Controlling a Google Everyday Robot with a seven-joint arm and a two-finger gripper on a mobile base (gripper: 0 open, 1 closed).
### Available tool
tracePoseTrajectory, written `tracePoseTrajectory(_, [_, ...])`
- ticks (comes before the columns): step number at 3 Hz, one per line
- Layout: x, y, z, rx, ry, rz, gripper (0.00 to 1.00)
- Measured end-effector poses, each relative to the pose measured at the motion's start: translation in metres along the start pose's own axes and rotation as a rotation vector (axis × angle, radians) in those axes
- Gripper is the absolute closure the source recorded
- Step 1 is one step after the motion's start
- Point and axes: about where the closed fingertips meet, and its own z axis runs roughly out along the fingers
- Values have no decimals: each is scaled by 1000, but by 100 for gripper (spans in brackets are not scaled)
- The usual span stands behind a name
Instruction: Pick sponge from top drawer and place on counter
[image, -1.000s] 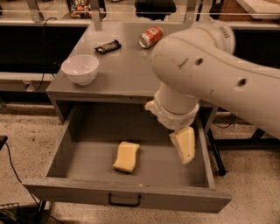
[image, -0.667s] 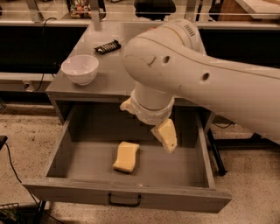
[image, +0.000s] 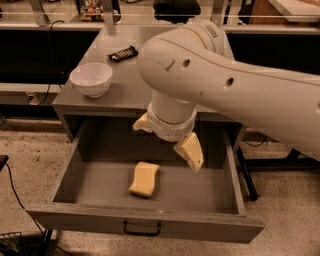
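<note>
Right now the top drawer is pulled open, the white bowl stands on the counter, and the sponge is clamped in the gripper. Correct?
No. The camera view shows the sponge lying free on the floor of the top drawer, the gripper open above and beside it, not touching. The drawer is open and the white bowl stands on the counter.

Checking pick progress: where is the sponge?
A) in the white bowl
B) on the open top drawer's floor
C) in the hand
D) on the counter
B: the sponge lies on the top drawer floor; the hand hangs open over the drawer, clear of the sponge.
</note>
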Motion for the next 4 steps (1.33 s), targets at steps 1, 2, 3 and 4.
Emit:
tracePoseTrajectory(1, [-15,-16,25,-67,-62,-208,0])
tracePoseTrajectory(2, [-18,-22,68,-114,-79,-352,0])
tracePoseTrajectory(3, [-10,-22,100,-95,-51,-406,0])
tracePoseTrajectory(4, [-9,-29,103,-67,-41,-409,0])
